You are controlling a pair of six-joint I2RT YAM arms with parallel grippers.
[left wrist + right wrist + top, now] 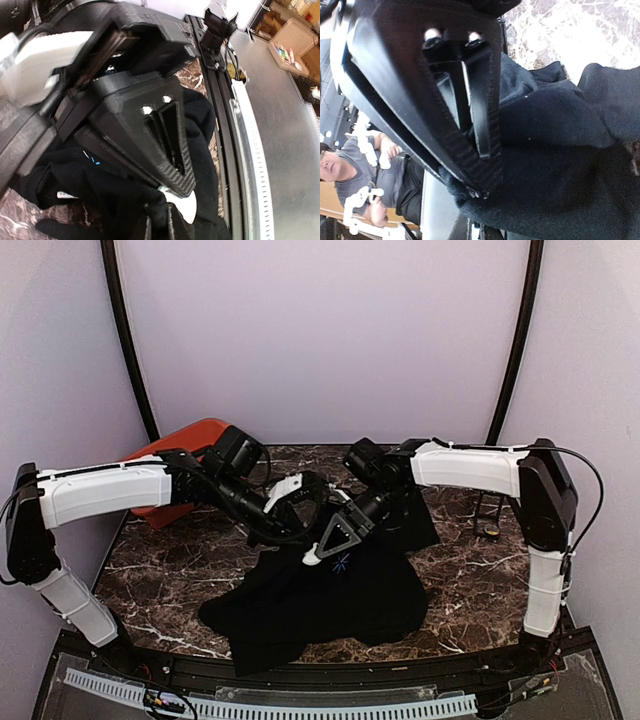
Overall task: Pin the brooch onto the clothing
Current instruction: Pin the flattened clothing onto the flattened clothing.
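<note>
Marble table (160,570), black shirt (330,605) heaped front-centre, stretched left to right, blue print (340,562) turned upward, upper fold pinched by right gripper (477,185), left gripper (177,191) pressed together alongside.

left fingers (170,142): tips buried in shirt (205,130) | brooch: white, at the fingertips

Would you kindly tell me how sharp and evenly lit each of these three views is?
Top external: sharp, evenly lit, though the black T-shirt swallows fold detail. Left wrist: tilted, near foreground soft, bright wash at right. Right wrist: rotated, marble table blown out white.
</note>
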